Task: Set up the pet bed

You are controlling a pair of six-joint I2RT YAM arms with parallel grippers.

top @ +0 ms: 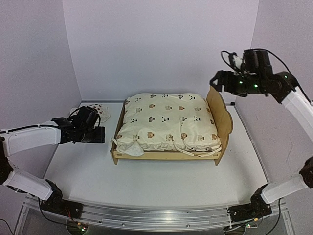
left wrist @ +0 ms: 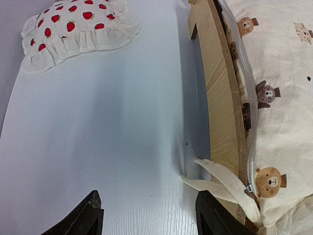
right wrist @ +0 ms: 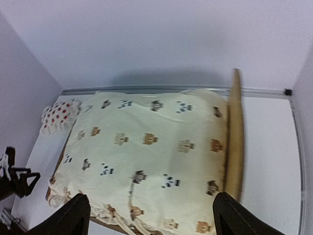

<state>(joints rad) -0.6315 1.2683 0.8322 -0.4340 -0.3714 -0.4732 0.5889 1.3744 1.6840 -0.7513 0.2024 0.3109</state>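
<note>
The pet bed (top: 221, 117) stands mid-table, cover (top: 166, 120) laid inside. Right gripper (right wrist: 149, 213) hangs released and empty at 2 o'clock; left gripper (left wrist: 146, 215), also released, hovers at 9 o'clock, probably for the pillow (left wrist: 73, 27).

white table (top: 146, 183) bears pet bed (top: 223, 116) and strawberry pillow (left wrist: 73, 29).

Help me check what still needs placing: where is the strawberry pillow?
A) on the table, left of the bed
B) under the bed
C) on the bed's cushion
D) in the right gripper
A: the pillow lies flat on the table, left of the bed and apart from it.
</note>
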